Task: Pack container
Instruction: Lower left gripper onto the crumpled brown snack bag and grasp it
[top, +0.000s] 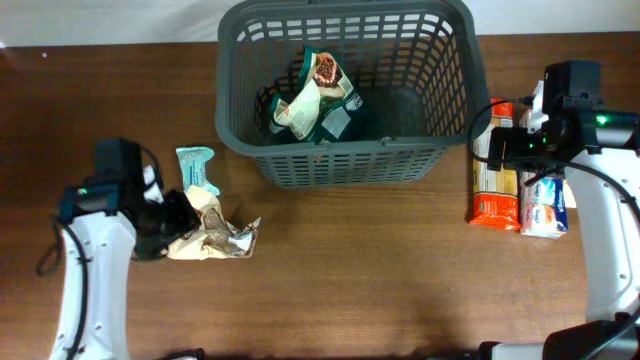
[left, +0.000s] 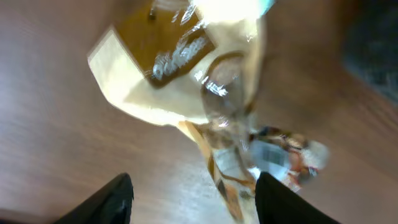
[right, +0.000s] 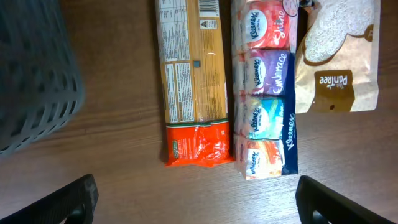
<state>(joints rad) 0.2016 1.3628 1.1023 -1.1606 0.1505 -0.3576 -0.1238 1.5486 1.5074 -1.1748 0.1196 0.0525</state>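
One container (top: 340, 165): upper centre of the overhead view, mouth up. It is probably set midway so that either arm can reach it. A few snack packets (top: 320, 95) lie inside.
Left gripper (left: 193, 186): lower left of the overhead view, fingers spread either side of the cream wrapper's tail, seemingly lined up to close on it. It pinches nothing that I can see, though its wrist view is blurred.
Right gripper (right: 196, 199): fingers wide apart at the bottom of its wrist view, hovering over the row of goods and holding nothing.
Orange packet (right: 193, 81): long, flat on the table (top: 400, 280), right of the container and apart from it.
Tissue pack (right: 264, 87): parallel to the orange packet and touching its side, likely staged for picking.
Beige bag (right: 339, 62): upper right of the right wrist view, just beside the tissues.
Cream wrapper (top: 210, 235): crumpled, lower left of the overhead view.
Teal sachet (top: 197, 168): just above the cream wrapper, left of the container.
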